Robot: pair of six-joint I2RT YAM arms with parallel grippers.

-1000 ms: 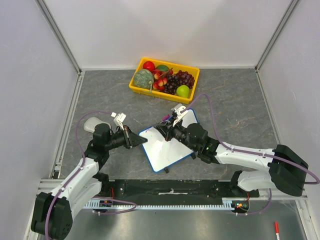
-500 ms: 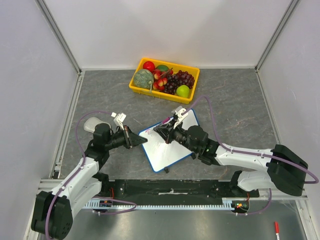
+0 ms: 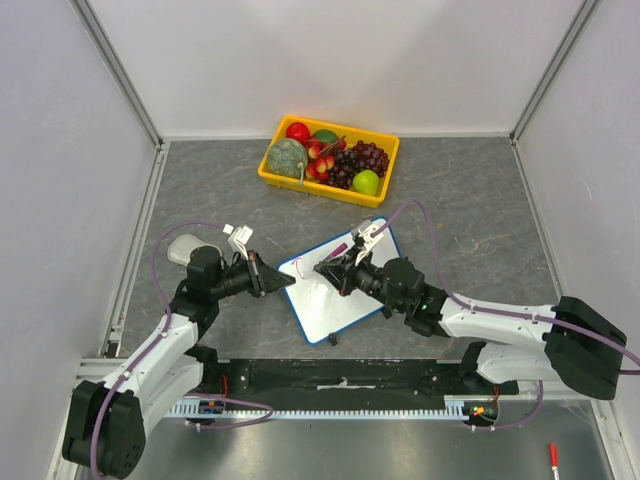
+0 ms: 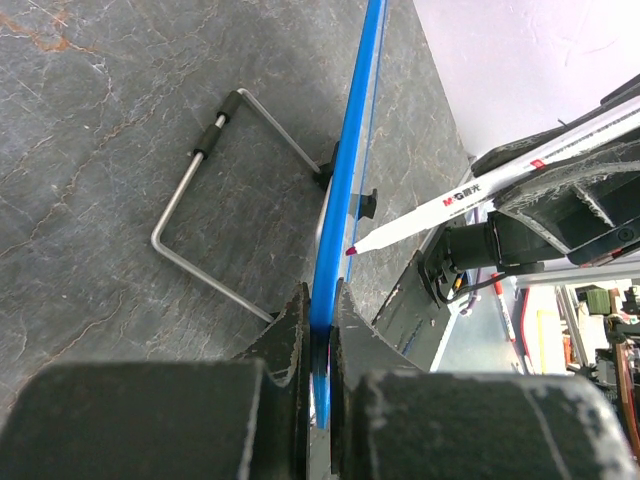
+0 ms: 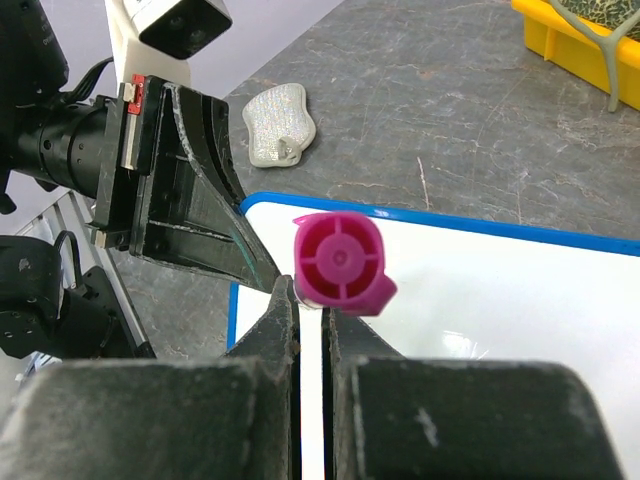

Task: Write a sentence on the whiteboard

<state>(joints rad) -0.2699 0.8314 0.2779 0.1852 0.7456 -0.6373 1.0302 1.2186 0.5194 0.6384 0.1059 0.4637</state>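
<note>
your left tool (image 4: 320, 300) is clamped on the whiteboard (image 3: 345, 305) at its left corner rim. a wire stand (image 4: 205, 190) folds out from under the board onto the bench (image 3: 480, 210). your right tool (image 5: 308, 315) grips a pink-capped marker (image 4: 455, 203), tip just at the board face, contact unclear. sentence (image 3: 297, 266): only a small pink stroke by that corner. white pad (image 3: 185, 247) sits near the left arm. yellow fruit basket (image 3: 272, 176) is well apart by the far wall. open grey bench to the right, walls on 3 sides.
</note>
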